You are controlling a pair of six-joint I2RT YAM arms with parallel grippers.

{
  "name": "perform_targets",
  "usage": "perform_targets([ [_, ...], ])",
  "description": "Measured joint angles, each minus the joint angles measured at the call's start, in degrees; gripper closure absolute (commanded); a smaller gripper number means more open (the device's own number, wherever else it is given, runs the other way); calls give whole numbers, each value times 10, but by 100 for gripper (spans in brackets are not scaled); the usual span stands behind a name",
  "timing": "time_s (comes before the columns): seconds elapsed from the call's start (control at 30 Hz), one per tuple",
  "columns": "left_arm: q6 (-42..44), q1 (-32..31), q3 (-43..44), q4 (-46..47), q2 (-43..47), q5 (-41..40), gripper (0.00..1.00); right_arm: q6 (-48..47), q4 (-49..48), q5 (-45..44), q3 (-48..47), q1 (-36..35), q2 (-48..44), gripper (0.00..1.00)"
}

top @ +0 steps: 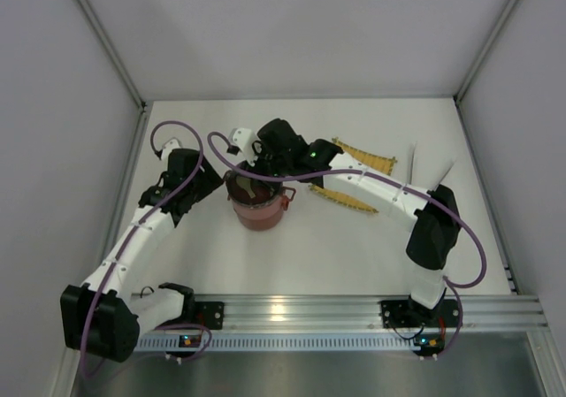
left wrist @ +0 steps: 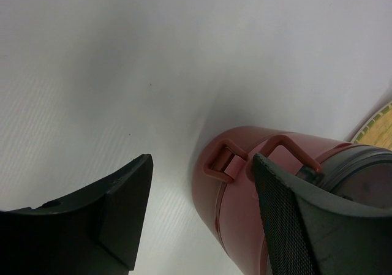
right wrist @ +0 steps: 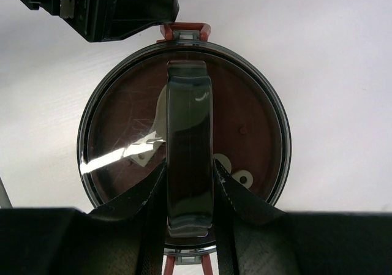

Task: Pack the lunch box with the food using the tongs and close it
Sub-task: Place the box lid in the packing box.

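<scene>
**Position.** The lunch box stands upright on the surface, mid work area, near the yellow mat. Its tiers are stacked and the smoky domed lid sits on top.

**Right arm.** The right pincer hangs directly over the lid, one finger on each side of the arched handle. Both fingers appear to press the handle's flanks, so I record it as pinching the handle. The contact is seen only from above, so I cannot vouch for its firmness. A centred hold of this kind suits seating the lid without tipping it.

**Left arm.** The left pincer is spread wide and grips nothing. It sits high beside the box's wall, with one finger just beside the red side tabs. Its likely purpose is to brace the stack against sliding while the other arm works the lid.

**Contents.** Pale shapes show dimly through the lid but are not identifiable.

**Assessment.** Packing looks finished, and closing is the step in hand. The risks are a lid seated askew, or the box shifting on the smooth surface under a sideways push.
</scene>
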State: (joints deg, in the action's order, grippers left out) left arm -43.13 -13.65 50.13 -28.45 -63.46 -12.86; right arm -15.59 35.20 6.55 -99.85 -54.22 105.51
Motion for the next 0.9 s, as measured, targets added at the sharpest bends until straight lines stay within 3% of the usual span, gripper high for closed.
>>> perform_targets([
  [0.9, 13, 0, 26, -26, 0, 0, 28, -28, 22, 14, 1, 0, -11, 99],
])
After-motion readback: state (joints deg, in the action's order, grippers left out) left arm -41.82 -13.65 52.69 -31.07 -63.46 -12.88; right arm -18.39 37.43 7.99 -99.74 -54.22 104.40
